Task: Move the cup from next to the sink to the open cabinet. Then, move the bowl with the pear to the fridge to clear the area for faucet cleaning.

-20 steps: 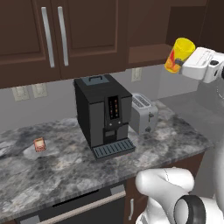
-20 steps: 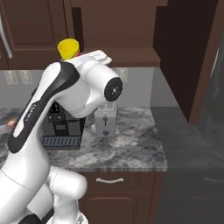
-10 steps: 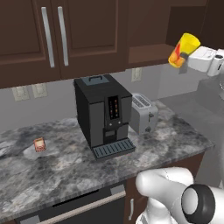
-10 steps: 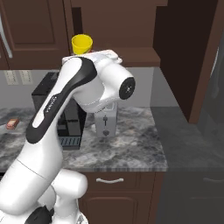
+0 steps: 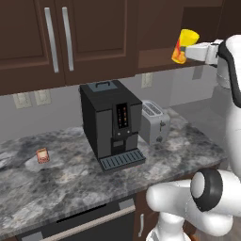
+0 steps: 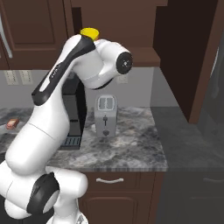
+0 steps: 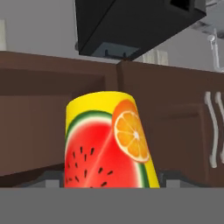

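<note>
One glossy yellow tapered cup point(image 5: 184, 45) with fruit print, grasped by end effector point(image 5: 182, 50), beside dark wooden cabinet point(image 5: 160, 30)

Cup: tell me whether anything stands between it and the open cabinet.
Nothing visible does. The end effector holds the cup up at the open cabinet's front, with no object between them.

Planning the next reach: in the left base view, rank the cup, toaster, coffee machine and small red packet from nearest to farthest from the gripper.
1. cup: held in the gripper, up at the open cabinet.
2. toaster: on the counter below, right of the coffee machine.
3. coffee machine: counter centre.
4. red packet: far left on the counter.
</note>
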Motion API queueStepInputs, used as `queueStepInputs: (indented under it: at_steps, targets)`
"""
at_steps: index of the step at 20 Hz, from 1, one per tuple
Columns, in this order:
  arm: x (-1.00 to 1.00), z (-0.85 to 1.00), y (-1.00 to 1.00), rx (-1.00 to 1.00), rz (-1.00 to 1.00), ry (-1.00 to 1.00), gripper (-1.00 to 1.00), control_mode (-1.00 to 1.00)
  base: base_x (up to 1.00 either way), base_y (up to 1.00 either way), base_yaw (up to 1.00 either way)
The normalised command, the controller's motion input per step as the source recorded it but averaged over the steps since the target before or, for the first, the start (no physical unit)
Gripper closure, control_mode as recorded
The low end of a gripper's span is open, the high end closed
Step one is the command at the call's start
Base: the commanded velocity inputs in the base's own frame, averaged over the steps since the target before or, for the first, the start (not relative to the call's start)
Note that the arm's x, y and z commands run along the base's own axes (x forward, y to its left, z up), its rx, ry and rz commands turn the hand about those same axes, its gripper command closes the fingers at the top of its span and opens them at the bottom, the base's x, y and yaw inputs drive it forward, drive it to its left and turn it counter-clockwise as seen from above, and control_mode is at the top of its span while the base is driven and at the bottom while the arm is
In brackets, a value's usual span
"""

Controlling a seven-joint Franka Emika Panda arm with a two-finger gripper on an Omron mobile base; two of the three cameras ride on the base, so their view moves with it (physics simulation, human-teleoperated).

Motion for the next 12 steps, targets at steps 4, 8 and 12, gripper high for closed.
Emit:
queueStepInputs:
  at_steps: [4,8,12]
  targets:
    - [0.15,-0.24,0.00,-0.08,0.00,0.14,1.00,-1.00,0.00,0.00,0.00]
    - [0.17,-0.02,0.00,0.00,0.00,0.05,1.00,-1.00,0.00,0.00,0.00]
    - [0.36,0.00,0.00,0.00,-0.04,0.03,1.00,-1.00,0.00,0.00,0.00]
